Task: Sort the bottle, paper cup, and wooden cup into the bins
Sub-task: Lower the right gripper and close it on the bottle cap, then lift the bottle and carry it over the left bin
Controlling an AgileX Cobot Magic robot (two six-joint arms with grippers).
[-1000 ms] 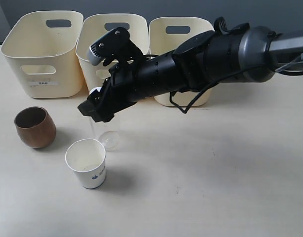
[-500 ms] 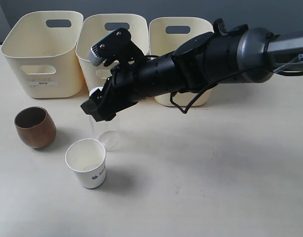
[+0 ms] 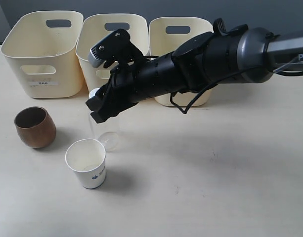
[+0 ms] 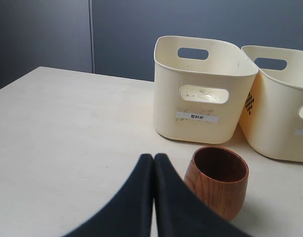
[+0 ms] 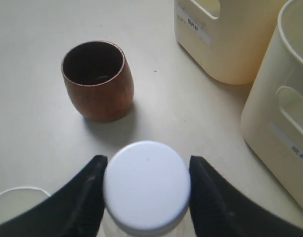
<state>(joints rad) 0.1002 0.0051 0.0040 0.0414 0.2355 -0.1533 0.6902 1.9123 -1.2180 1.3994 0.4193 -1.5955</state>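
Under the right pincer (image 3: 96, 109), bottle (image 3: 106, 132) neck hidden

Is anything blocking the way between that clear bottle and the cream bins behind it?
Nothing visible does. The bottle stands just before the middle bin, only bare table between. The wooden cup and paper cup sit beside and in front of it, not toward the bins. The right gripper brackets its cap.

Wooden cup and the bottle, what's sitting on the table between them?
Nothing. The exterior view shows bare table between the wooden cup and the bottle; the paper cup stands off that line.
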